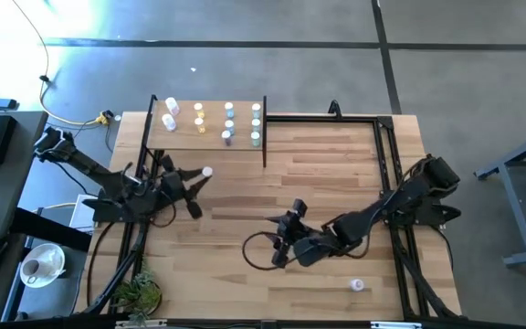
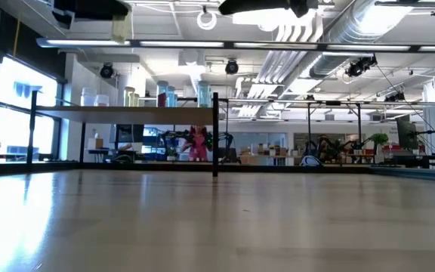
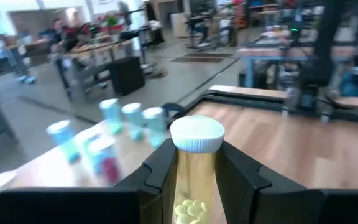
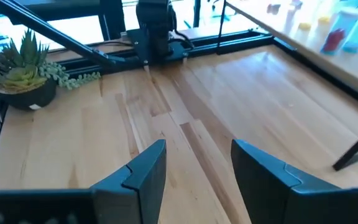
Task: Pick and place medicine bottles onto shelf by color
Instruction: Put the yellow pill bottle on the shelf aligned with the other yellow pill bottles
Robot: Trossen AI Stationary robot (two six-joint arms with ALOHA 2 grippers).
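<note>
The light-wood shelf (image 1: pixel 210 139) stands at the table's far edge on black posts, with several medicine bottles (image 1: pixel 227 123) in white, yellow, blue and green upright on it; the low view shows them in a row (image 2: pixel 165 94). My left gripper (image 1: pixel 196 181) is just in front of the shelf's near edge, shut on a yellow bottle (image 3: pixel 196 186) with a white cap (image 1: pixel 207 171). My right gripper (image 1: pixel 284 239) hangs over the middle of the table, open, with nothing between its fingers (image 4: pixel 148 165). One more bottle (image 1: pixel 357 285) lies on the table near the front right. My left gripper pinches the yellow bottle's body (image 3: pixel 196 177) just below the cap between its two fingers (image 3: pixel 165 165). The bottle lies along the fingers, its white cap (image 3: pixel 196 134) sticking out past their tips toward the table's right side. It is lifted clear of the table.
A potted plant (image 1: pixel 138 294) sits at the table's near left corner. A black metal frame (image 1: pixel 383 146) runs along the far right and right side. Bare wood lies between the two grippers.
</note>
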